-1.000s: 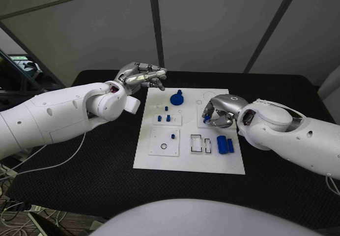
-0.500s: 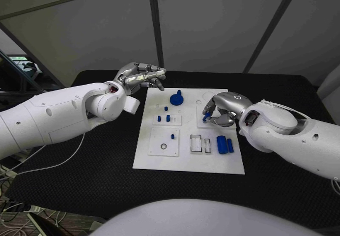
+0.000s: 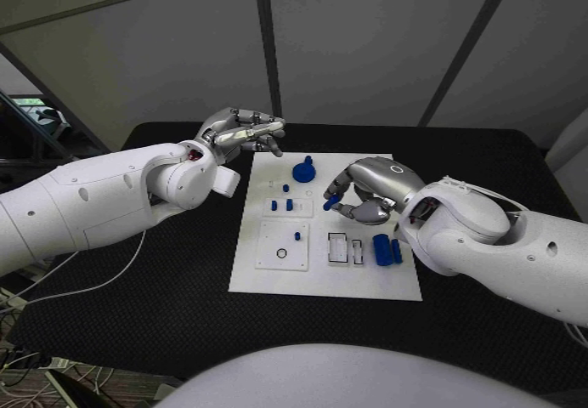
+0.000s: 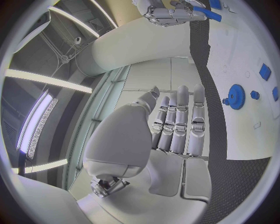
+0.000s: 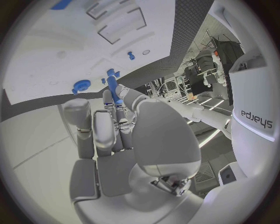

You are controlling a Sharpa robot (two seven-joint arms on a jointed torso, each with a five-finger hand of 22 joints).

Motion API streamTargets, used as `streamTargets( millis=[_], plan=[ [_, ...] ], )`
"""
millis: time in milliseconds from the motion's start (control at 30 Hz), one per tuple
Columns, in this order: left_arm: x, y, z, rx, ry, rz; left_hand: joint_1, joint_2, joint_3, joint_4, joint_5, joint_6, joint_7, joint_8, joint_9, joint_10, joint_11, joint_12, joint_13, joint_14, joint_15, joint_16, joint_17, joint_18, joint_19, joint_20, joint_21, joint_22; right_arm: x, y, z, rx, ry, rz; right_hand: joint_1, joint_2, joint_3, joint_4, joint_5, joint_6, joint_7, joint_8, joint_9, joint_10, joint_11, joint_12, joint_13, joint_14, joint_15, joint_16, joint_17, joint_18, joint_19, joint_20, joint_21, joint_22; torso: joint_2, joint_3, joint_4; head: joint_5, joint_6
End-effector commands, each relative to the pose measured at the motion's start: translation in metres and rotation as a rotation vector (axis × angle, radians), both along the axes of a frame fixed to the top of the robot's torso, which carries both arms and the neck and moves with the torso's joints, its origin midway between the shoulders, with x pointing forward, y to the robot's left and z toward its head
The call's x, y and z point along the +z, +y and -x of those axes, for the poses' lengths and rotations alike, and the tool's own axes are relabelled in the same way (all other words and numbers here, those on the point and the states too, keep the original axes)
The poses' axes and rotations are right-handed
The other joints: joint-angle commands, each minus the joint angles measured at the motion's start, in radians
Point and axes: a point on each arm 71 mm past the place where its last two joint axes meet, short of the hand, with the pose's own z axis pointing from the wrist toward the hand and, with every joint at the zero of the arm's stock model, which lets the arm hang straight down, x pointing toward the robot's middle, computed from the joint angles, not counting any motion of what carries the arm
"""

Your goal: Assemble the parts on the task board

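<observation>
task board (image 3: 272, 280) mid-table, partly filled: gear (image 3: 304, 170) and small pegs seated, two cylinders (image 3: 387, 250) lying loose, slots still vacant; right hand (image 3: 363, 194) pinching a blue part (image 3: 330, 201) above board; left hand (image 3: 245, 132) with fingers straight, holding nothing, off board.

The left robot hand (image 4: 175, 123) is being held with fingers straight and together, nothing in it. A blue gear (image 4: 236, 96) is lying on the task board (image 4: 245, 65). A blue part (image 4: 207, 12) is being pinched by the right robot hand (image 4: 169, 11).
</observation>
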Motion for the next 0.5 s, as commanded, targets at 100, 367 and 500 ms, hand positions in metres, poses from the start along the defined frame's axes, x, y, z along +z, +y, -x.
streamTargets(
  millis=[100,367,500],
  plan=[
    [0.001,-0.004,-0.001,-0.018,-0.007,0.01,0.005,0.001,-0.003,-0.004,-0.002,-0.005,0.003,0.004,-0.002,-0.005,-0.002,-0.005,-0.001,0.008,-0.001,-0.005,-0.001,0.049,0.006,0.002,-0.001,-0.001,-0.004,0.03,0.01,0.085,0.022,-0.074,0.012,0.0,0.007,0.0,0.008,0.012,-0.002,0.008,0.02,0.008,0.002,-0.006,0.0,0.018,-0.003,0.002,-0.001,-0.018,0.004,0.001,0.005,0.0,0.002,0.0029,0.0014,0.014,0.0],
    [0.0,-0.007,-0.002,-0.023,-0.008,0.013,0.005,0.001,-0.003,-0.004,-0.002,-0.005,0.003,0.004,-0.002,-0.004,-0.002,-0.005,-0.001,0.008,-0.001,-0.005,-0.002,0.049,0.006,0.002,-0.002,-0.001,-0.026,0.062,0.025,0.159,0.076,-0.084,0.013,-0.002,0.008,-0.003,0.011,0.011,0.0,0.007,0.02,0.007,0.003,-0.008,-0.001,0.017,-0.003,0.001,-0.002,-0.018,0.004,0.001,0.005,0.0,0.002,-0.0009,0.0045,0.031,0.0],
    [0.0,-0.008,-0.002,-0.024,-0.008,0.014,0.005,0.001,-0.003,-0.004,-0.002,-0.005,0.003,0.004,-0.002,-0.004,-0.002,-0.005,-0.001,0.008,-0.001,-0.005,-0.002,0.049,0.006,0.002,-0.002,-0.001,-0.034,0.069,0.027,0.172,0.093,-0.078,0.014,-0.002,0.008,-0.004,0.012,0.011,0.001,0.007,0.021,0.006,0.004,-0.008,-0.001,0.017,-0.003,0.0,-0.003,-0.017,0.003,0.001,0.004,-0.001,0.003,0.0003,0.0032,0.041,0.0]
  ],
)
